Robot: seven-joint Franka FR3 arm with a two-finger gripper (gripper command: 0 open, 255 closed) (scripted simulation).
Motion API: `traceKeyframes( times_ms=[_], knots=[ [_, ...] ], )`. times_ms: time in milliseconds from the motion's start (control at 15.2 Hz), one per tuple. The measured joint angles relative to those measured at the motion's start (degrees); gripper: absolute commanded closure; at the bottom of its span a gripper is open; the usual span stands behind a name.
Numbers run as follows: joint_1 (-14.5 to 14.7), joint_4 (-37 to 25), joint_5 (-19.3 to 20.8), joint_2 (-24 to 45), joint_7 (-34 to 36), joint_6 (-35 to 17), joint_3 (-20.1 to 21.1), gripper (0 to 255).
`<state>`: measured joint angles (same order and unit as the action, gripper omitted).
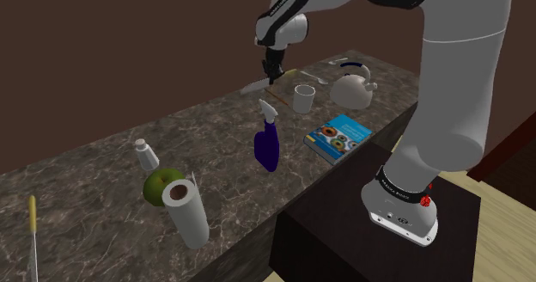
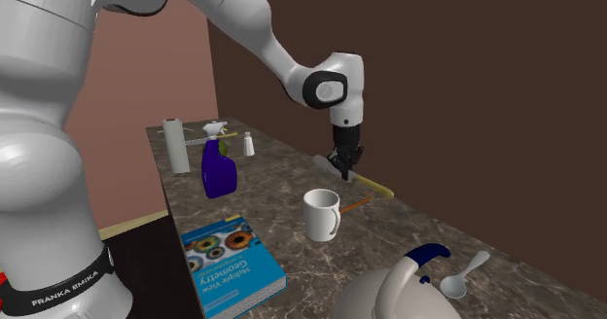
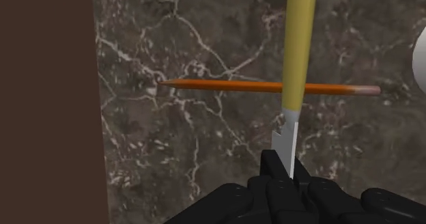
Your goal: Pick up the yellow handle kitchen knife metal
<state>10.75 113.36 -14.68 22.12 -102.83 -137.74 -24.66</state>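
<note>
**Shoulder view, read left to right.** A dark marbled desk [image 1: 94,173] carries a thin yellow-handled utensil [image 1: 33,224] at its far left end. Next comes a salt shaker [image 1: 146,155], with a green apple [image 1: 159,186] at its 6 o'clock. A paper roll [image 1: 187,213] rests against the apple at the apple's 4 o'clock. A blue spray bottle [image 1: 268,144] stands near the middle.

The knife [image 1: 255,88] sits toward the back edge of the desk, at the 10 o'clock of a white mug [image 1: 302,98]. Its pale blade points to 8 o'clock and its yellow handle to 2 o'clock. The gripper [image 1: 273,76] stands over it, pointing straight down. A book [image 1: 340,137] lies at the mug's 4 o'clock and a kettle [image 1: 352,89] at its 3 o'clock.

**Wrist view.** The gripper [image 3: 288,171] is narrow, with its fingers closed on the flat blade just short of the handle. The handle runs away from the gripper and crosses an orange pencil [image 3: 225,86]. Whether the knife has left the desk cannot be told.

**Handling (judgement).**
- The knife is probably stiff and fairly light.
- The blade is thin, smooth metal, so it offers little surface and may slip.
- The long handle beyond the hold acts as a lever and could pivot the knife downward when it is raised.
- The thicker handle, close to the blade joint and taken across its width, looks the surer place to hold.
</note>
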Motion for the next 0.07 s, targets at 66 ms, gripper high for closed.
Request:
traceKeyframes(
  times_ms=[66],
  knots=[
    [0.1, -0.1, 0.2, -0.3, 0.1, 0.4, -0.1, 255]
  ],
)
